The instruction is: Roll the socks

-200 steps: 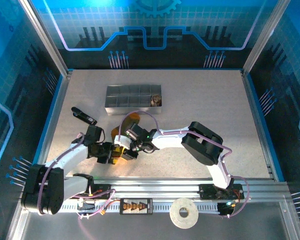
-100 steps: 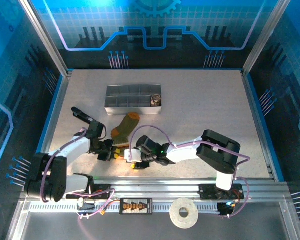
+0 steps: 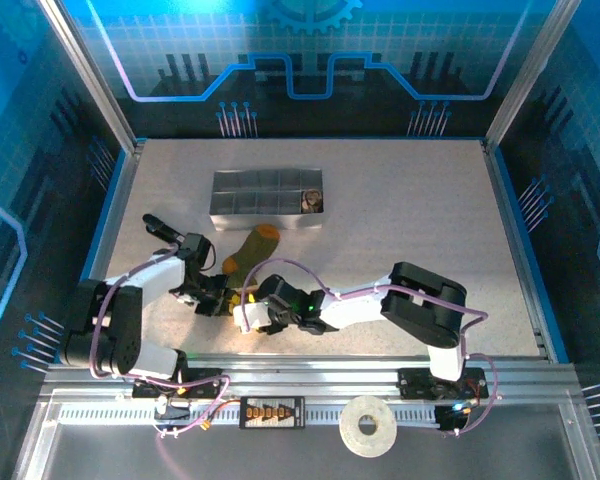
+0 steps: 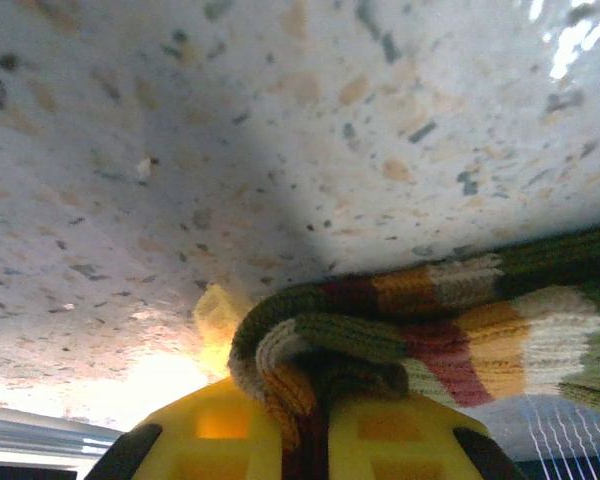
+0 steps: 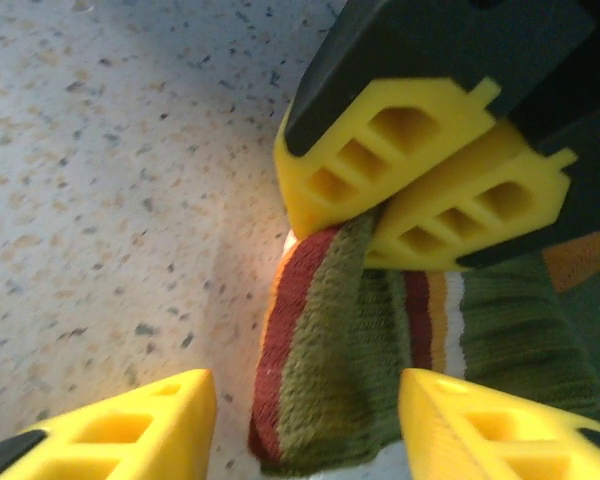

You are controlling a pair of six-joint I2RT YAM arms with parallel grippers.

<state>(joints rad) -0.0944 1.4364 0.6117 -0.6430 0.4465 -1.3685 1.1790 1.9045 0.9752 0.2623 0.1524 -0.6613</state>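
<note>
Near the tabletop's near edge, left of centre, the right gripper (image 5: pixel 305 415) stands part-open astride the olive green sock (image 3: pixel 246 258)'s striped cuff, likely ready to start rolling. The left gripper (image 5: pixel 365 225) pinches that cuff, anchoring it. Farther back, the grey tray (image 3: pixel 265 214) holds a brownish bundle (image 3: pixel 313 200), probably the other sock.

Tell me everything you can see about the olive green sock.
The olive green sock is a ribbed knit with an orange far end and a cuff banded in dark red, orange and cream. It lies on the speckled table, with the orange end toward the grey tray and the cuff toward the arms. The left gripper is shut on the bunched, folded cuff edge. The open right gripper straddles that same end.
</note>
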